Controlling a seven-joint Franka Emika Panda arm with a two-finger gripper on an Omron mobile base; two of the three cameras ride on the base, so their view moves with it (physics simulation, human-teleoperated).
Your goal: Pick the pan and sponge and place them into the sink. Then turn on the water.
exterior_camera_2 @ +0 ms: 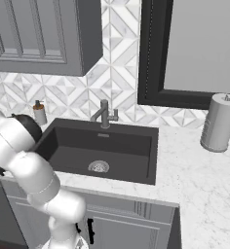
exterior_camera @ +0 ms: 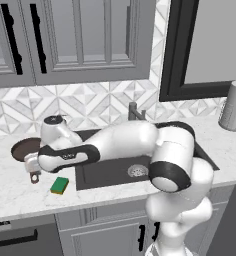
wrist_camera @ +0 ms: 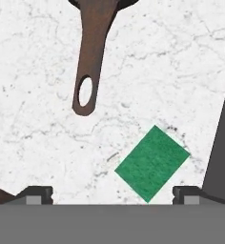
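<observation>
Hand view shows the gripper [wrist_camera: 112, 194] with jaws spread wide and empty above the counter [wrist_camera: 33, 143], the sponge [wrist_camera: 152, 163] and pan [wrist_camera: 91, 57] handle lying apart on the marble (neither yet in the sink [exterior_camera: 105, 175]), so both placements and the water remain.

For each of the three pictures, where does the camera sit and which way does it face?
Left base view: behind the arm, on its left, looking down at the sink, pan and sponge; the arm crosses it.
Right base view: behind the arm, on its right, facing the sink and faucet; the arm rises at lower left.
Hand view: on the hand, looking down at the counter; open claw, sponge, pan handle.
Both base views share the sink.
</observation>
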